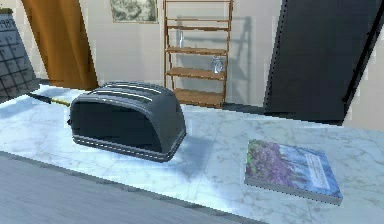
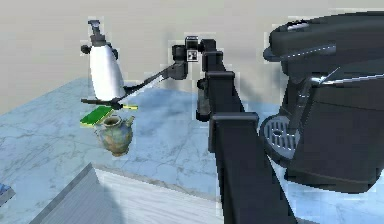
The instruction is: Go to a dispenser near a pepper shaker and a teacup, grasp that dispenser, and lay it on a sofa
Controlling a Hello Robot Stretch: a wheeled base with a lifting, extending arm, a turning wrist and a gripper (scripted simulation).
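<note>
A white dispenser (image 2: 104, 68) with a pump top stands at the far left of the marble counter (image 2: 170, 150) in the arm side view. My gripper (image 2: 108, 100) reaches along the dark arm (image 2: 235, 140) to the dispenser's base; I cannot tell whether it holds anything. Just below the fingers lie a small green thing (image 2: 96, 117) and a rounded grey-green teacup (image 2: 116, 134). A small dark shaker-like thing (image 2: 202, 100) stands against the arm's left side.
A big black coffee machine (image 2: 330, 100) stands right of the arm. In the forward view the marble counter (image 1: 210, 150) bears a dark toaster (image 1: 128, 118), a book (image 1: 292, 168) and a yellow-handled knife (image 1: 50, 97). Beyond are a wooden shelf (image 1: 197, 50) and a dark door (image 1: 320, 55).
</note>
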